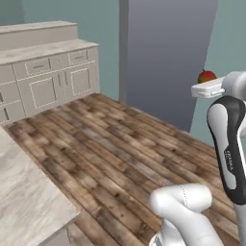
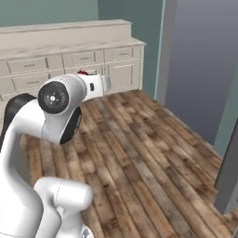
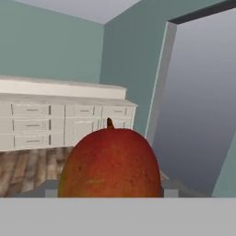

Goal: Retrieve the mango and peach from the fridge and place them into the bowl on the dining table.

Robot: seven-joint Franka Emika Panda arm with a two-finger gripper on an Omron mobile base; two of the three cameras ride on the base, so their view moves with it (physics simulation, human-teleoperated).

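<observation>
Gripper (image 3: 110,193) pinching the mango (image 3: 110,161) between its jaws, fruit sitting just ahead of the fingertips, carried high over wood floor (image 1: 120,144), likely so it clears the dining table (image 1: 24,192) edge on approach.

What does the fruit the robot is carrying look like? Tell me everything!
The mango is a roundish fruit, mostly orange-red with a yellow-green tinge low on its left side, smooth-skinned with faint speckles. A short dark stem sticks up from its top. It sits upright between the fingers of the gripper, held up in the air above the wooden floor, near the tall grey doorway. In the left base view it peeks out red and yellow-green above the white hand.
</observation>
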